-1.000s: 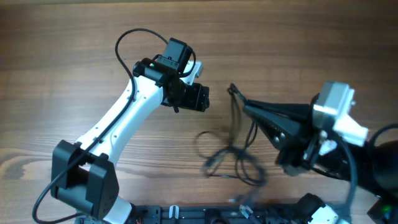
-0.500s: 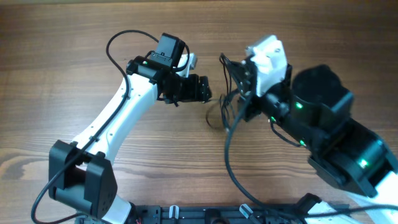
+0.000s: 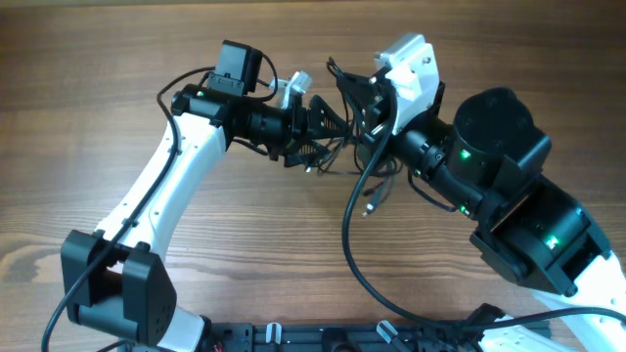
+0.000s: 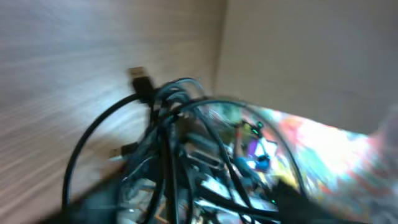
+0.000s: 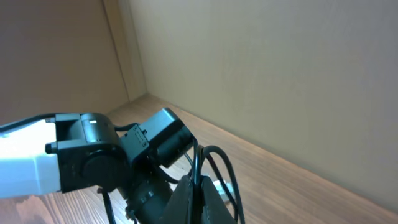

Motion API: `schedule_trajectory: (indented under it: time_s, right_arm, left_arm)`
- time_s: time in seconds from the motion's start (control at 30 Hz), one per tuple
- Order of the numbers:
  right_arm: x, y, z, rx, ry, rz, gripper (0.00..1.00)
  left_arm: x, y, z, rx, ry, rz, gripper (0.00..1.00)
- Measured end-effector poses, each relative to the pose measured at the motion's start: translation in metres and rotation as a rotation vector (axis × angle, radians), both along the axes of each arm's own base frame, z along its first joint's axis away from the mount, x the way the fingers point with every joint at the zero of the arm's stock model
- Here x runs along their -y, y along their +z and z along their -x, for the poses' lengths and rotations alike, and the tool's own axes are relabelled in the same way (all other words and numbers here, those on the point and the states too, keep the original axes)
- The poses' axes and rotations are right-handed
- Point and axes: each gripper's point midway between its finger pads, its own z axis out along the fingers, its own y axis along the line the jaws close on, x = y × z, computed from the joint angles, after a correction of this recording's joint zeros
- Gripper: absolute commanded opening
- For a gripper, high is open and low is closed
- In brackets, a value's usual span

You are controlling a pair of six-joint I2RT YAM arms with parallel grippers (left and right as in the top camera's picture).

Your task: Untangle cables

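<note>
A tangle of black cables [image 3: 364, 154] hangs in the air between my two grippers, above the wooden table [image 3: 117, 59]. One loose plug end [image 3: 370, 207] dangles below. My right gripper [image 3: 354, 93] is shut on a black cable loop [image 5: 214, 163]; in the right wrist view its fingers [image 5: 198, 180] pinch the strand. My left gripper [image 3: 323, 122] points right, its tips in the bundle; whether it holds a strand is blurred. The left wrist view shows the tangle [image 4: 180, 130] close up and a USB plug [image 4: 142, 81].
The left arm [image 3: 186, 166] reaches in from the lower left and fills the left of the right wrist view [image 5: 81, 155]. The bulky right arm [image 3: 489, 186] covers the right side of the table. A black rail [image 3: 323, 337] runs along the front edge.
The right gripper lowered the cables a little and carried them left. The left gripper turned and moved right into the raised bundle.
</note>
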Motion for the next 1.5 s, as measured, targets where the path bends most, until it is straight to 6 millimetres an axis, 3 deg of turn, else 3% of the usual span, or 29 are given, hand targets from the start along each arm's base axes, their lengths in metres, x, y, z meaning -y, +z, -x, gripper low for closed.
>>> schedule_trajectory:
  time_s: [0.4,0.5,0.6,0.7,0.87,1.0,1.1,1.2,1.27,1.4,1.5]
  right_arm:
    - [0.013,0.028,0.011,0.071,-0.016,-0.060,0.04]
    - [0.033,0.028,0.005,0.074,-0.123,-0.044,0.04]
    - [0.067,0.026,-0.005,0.079,-0.318,-0.011,0.04]
    - [0.106,0.031,-0.009,0.102,-0.519,0.003,0.04]
    - [0.159,0.047,0.003,0.147,-0.757,-0.022,0.04]
    - [0.173,0.044,0.010,0.147,-0.823,-0.015,0.04]
    - [0.200,0.051,0.018,0.167,-0.955,-0.035,0.04]
    - [0.244,0.067,0.047,0.200,-1.111,-0.111,0.04]
    - [0.262,0.072,0.058,0.209,-1.195,-0.137,0.04]
    - [0.275,0.073,0.067,0.210,-1.273,-0.142,0.04]
    - [0.278,0.072,0.068,0.209,-1.293,-0.140,0.04]
  left_arm:
    - [0.004,0.015,0.009,0.000,-0.056,0.096,0.04]
    - [0.001,0.009,0.013,0.008,-0.064,0.070,0.04]
    - [-0.016,-0.008,0.013,-0.017,-0.025,-0.031,0.04]
    - [-0.043,-0.024,0.006,-0.035,0.036,-0.122,0.04]
    - [-0.101,-0.046,-0.005,-0.081,0.162,-0.286,0.04]
    - [-0.143,-0.047,-0.010,-0.108,0.268,-0.328,0.04]
    - [-0.202,-0.066,-0.014,-0.142,0.397,-0.491,0.04]
    - [-0.257,-0.080,-0.008,-0.206,0.513,-0.620,0.04]
    - [-0.290,-0.087,0.000,-0.246,0.579,-0.700,0.04]
    - [-0.327,-0.091,0.009,-0.291,0.675,-0.738,0.04]
    - [-0.331,-0.091,0.011,-0.300,0.686,-0.744,0.04]
